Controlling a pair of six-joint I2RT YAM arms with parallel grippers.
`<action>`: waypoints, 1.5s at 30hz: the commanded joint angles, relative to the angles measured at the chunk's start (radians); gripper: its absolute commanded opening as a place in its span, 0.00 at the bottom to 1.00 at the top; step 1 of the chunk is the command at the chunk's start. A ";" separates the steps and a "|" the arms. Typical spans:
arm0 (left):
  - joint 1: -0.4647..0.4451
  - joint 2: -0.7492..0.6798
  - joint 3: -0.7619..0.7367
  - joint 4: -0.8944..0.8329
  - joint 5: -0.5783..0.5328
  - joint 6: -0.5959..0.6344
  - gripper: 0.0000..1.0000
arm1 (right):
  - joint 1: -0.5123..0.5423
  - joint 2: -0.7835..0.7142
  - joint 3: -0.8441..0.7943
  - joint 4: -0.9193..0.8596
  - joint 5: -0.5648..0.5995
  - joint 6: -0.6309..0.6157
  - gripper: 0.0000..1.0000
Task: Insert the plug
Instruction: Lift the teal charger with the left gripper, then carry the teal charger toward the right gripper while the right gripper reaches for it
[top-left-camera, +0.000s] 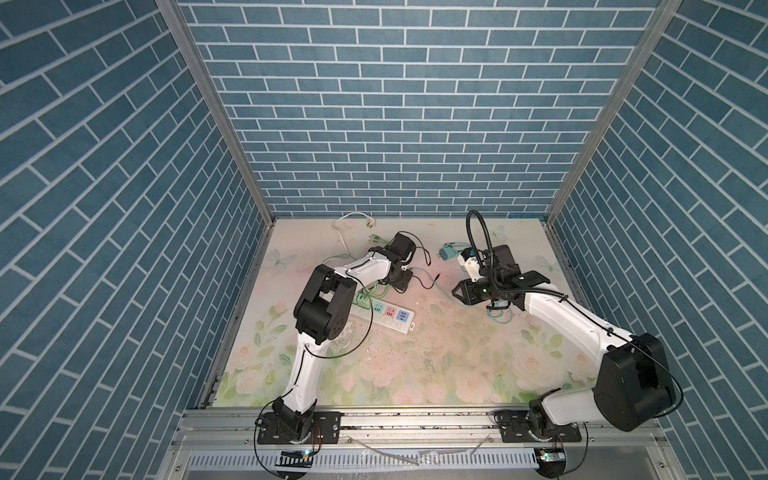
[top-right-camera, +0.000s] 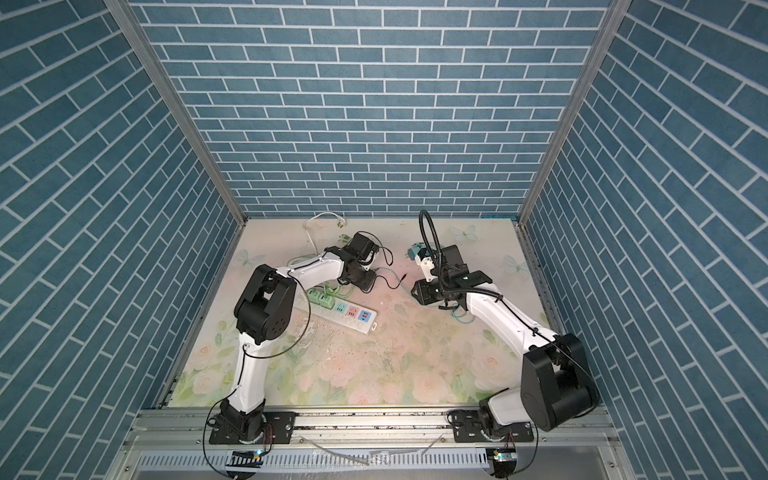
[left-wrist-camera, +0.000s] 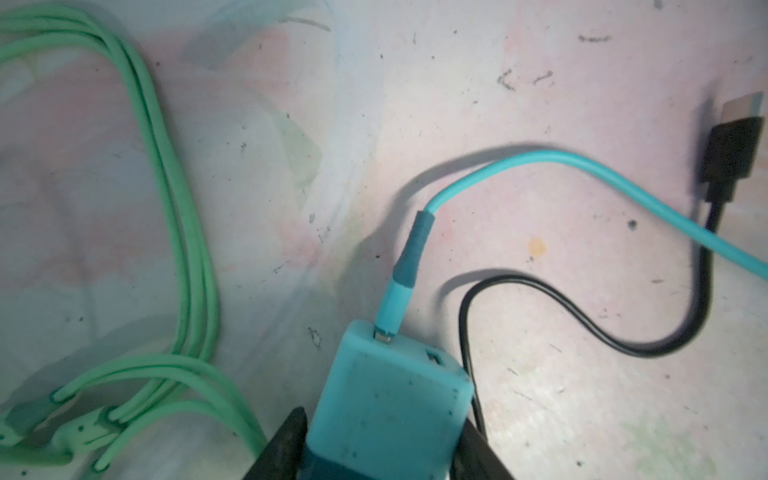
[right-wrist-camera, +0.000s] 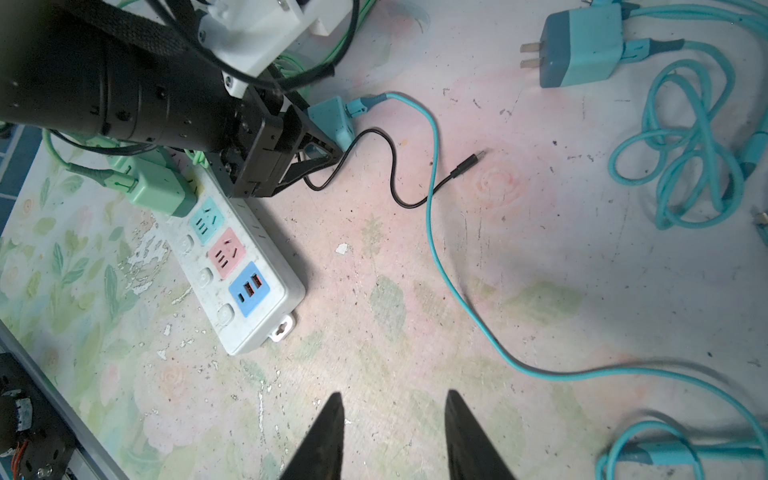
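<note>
My left fingers (left-wrist-camera: 282, 446) clamped the teal charger plug (left-wrist-camera: 386, 407) between them, just beyond the power strip (right-wrist-camera: 245, 270); my right fingers (right-wrist-camera: 328, 436) stood slightly apart, holding nothing.

White arm links (top-left-camera: 305, 365), bulky black joints (top-left-camera: 636, 382), black bases (top-left-camera: 326, 422)

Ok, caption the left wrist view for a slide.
Teal charger clamped in left fingers, teal cable plugged in, green cable and black cable nearby.
</note>
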 joint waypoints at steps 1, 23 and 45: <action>0.000 0.041 0.046 -0.035 0.003 0.015 0.47 | -0.003 0.003 -0.014 -0.029 -0.013 -0.020 0.40; 0.000 -0.171 0.186 0.552 0.047 -0.110 0.21 | -0.164 -0.328 -0.089 -0.100 0.064 0.190 0.41; -0.175 -0.454 -0.668 1.503 0.391 -0.028 0.22 | -0.219 -0.442 0.028 -0.185 -0.369 0.411 0.39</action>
